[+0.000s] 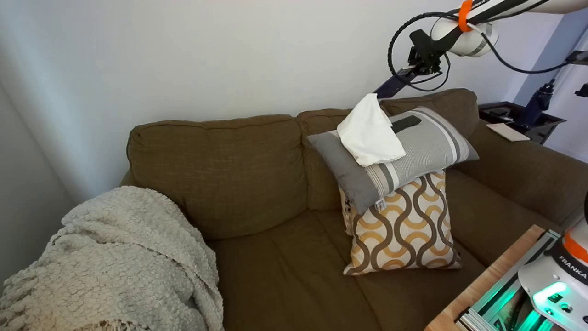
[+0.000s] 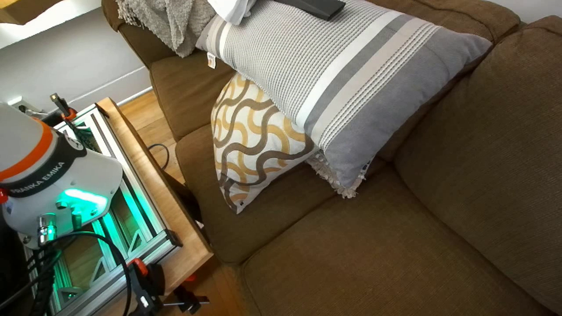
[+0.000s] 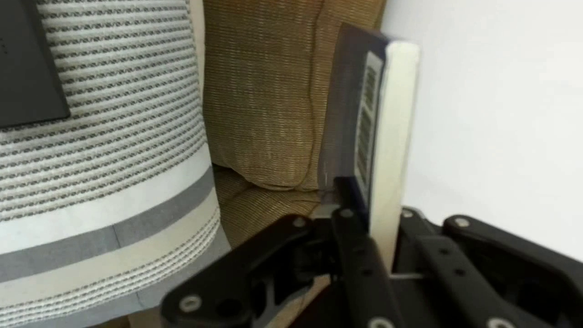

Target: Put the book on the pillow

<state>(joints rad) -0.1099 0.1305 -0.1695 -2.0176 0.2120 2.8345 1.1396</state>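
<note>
The fingers (image 3: 357, 255), closed to the thickness of the book (image 3: 371, 132), grip it by one end, jutting ahead of them; likely stiff, fairly light and slick-covered, it wants a deep, square hold against swivelling above the pillow (image 3: 114, 177), lower than the fingers and off to one side.

Pillow (image 1: 427, 145) on couch (image 1: 220, 170), cushion (image 1: 399, 230) partly under its front edge. Cloth (image 1: 370, 133) on pillow, plus an object (image 1: 407, 123) I can't identify. Wrist view: book (image 3: 369, 123) in pincer (image 3: 378, 209), right of pillow, apart from it. In an exterior view: blanket (image 1: 133, 253) well left of pillow, table (image 1: 489, 276) to its front right, book up behind it.
</note>
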